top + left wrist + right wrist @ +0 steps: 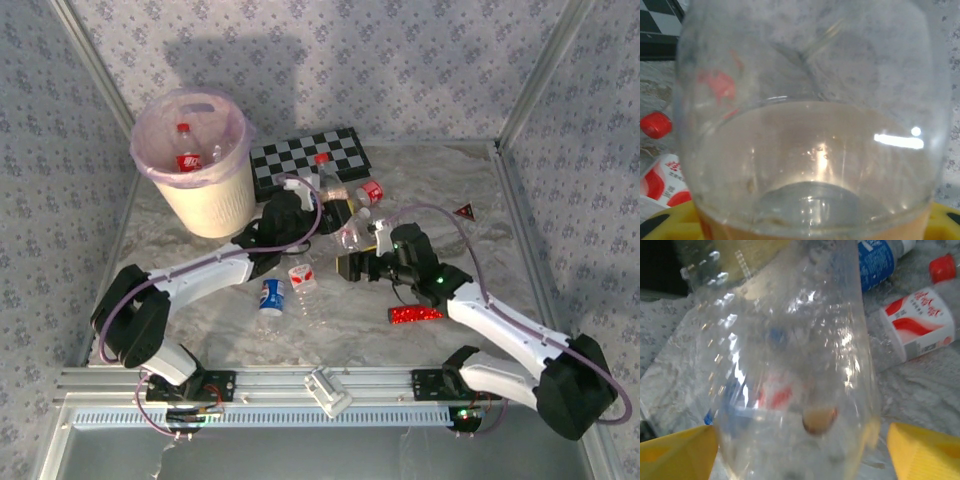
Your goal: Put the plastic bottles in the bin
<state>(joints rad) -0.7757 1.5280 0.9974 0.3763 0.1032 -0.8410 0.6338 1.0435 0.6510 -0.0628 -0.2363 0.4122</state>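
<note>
Left jaws clamp a clear plastic bottle with tan liquid (pixel 810 150); right jaws stand wide open around a clear dented plastic bottle (pixel 790 365).

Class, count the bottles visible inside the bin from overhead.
1 for certain: a red-capped, red-labelled bottle, left of centre in the bin. A clear shape beside it may be a second; others could lie hidden beneath.

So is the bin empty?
No, a bottle with a red label and red cap sits inside the bin.
</note>
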